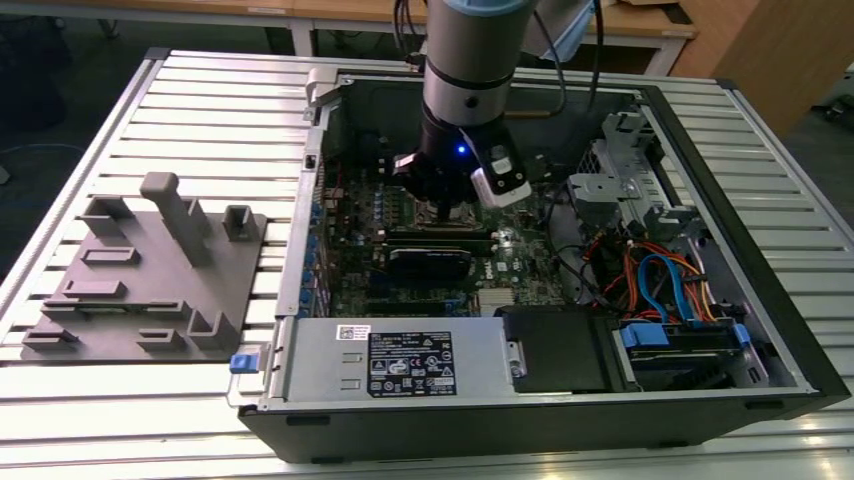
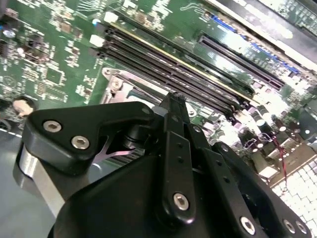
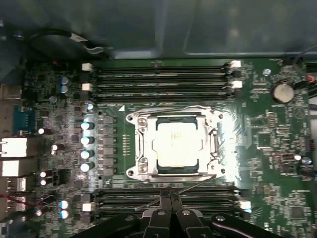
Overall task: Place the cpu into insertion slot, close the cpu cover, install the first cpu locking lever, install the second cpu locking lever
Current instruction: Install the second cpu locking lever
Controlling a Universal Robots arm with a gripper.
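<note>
Looking down in the first wrist view, you see the cpu [image 3: 177,144] seated in the insertion slot [image 3: 143,168], the cpu cover [image 3: 214,144] lying flat around it. The gripper [image 3: 170,199] hangs just beside the socket, fingers pressed together, holding nothing. Treat the chip as light, rigid and fragile; judge the thin wire levers springy, best pushed at their free ends.

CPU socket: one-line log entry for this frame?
cpu: seated in insertion slot | cpu cover: down over it | hand: fingers together, empty, beside the socket above memory slots
</note>
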